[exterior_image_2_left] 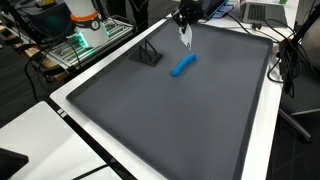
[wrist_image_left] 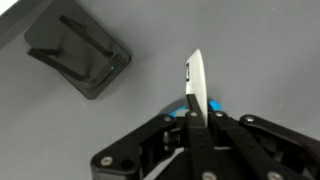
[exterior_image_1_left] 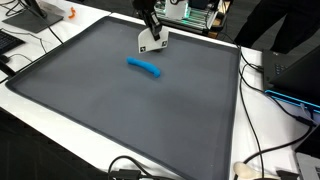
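Note:
My gripper (wrist_image_left: 192, 108) is shut on a thin white card (wrist_image_left: 197, 82), which stands on edge between the fingers. In both exterior views the gripper (exterior_image_1_left: 151, 31) (exterior_image_2_left: 184, 25) hangs over the far part of a dark grey mat (exterior_image_1_left: 110, 110) (exterior_image_2_left: 180, 120), with the card (exterior_image_1_left: 152, 42) (exterior_image_2_left: 186, 36) pointing down, a little above the mat. A blue elongated object (exterior_image_1_left: 145, 67) (exterior_image_2_left: 183, 66) lies on the mat just in front of the gripper; only a sliver of it (wrist_image_left: 216, 107) shows behind the fingers in the wrist view. A small black stand (exterior_image_2_left: 148, 54) (wrist_image_left: 78, 57) sits beside the gripper.
The mat lies on a white table (exterior_image_1_left: 270, 130) (exterior_image_2_left: 40, 110). Cables (exterior_image_1_left: 265, 150) run along one side, and monitors and electronics (exterior_image_2_left: 85, 25) crowd the far edges.

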Robot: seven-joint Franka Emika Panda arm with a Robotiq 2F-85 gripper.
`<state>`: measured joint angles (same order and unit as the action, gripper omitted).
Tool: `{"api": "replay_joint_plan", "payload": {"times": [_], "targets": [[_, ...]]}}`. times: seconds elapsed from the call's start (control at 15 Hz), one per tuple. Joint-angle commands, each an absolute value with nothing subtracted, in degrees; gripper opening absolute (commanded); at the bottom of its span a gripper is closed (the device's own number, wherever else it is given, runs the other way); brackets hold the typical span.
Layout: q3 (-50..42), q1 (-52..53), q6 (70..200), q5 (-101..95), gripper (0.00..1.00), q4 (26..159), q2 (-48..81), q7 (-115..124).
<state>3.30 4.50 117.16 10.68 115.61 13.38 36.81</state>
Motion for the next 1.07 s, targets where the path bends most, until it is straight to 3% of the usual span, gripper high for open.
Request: {"api": "replay_joint_plan", "payload": {"times": [0.0, 1.0], "targets": [[3.0, 5.8, 112.8, 6.6, 0.01, 108.6, 19.8, 31.0], [2.7, 7.8, 105.8, 2.8, 0.01, 96.1, 30.4, 17.3]]}}
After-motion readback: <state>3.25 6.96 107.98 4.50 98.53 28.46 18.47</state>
